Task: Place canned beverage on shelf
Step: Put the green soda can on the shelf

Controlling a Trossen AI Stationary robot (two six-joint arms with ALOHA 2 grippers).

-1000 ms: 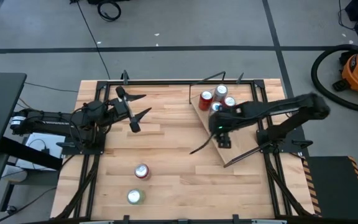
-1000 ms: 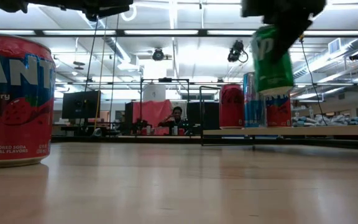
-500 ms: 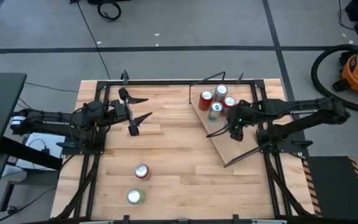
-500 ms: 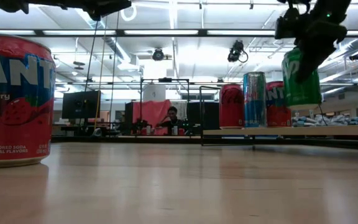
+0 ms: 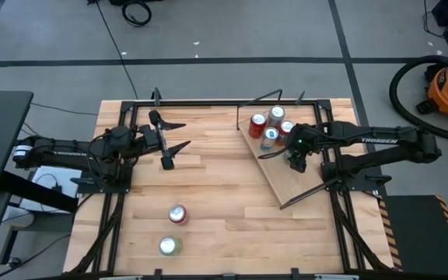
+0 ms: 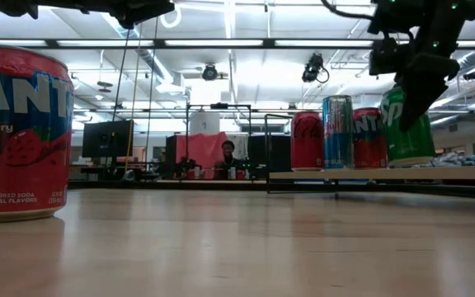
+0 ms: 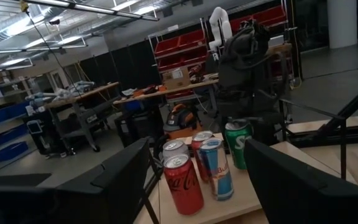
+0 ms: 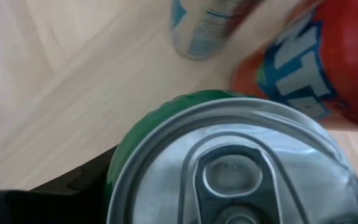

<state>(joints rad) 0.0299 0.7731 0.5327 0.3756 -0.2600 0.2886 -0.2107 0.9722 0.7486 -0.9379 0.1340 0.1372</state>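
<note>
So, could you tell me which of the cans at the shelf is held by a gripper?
The green can, beside the orange-red Fanta: the right gripper clamps it from above, while the other four cans on the shelf stand free.

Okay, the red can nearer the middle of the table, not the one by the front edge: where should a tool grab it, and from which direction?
Grip the red can around its round side wall, coming straight down from above. It stands upright with its silver lid up. Bare tabletop lies all round it, and the silver-topped can stands apart, so the fingers likely fit on either side.
</note>
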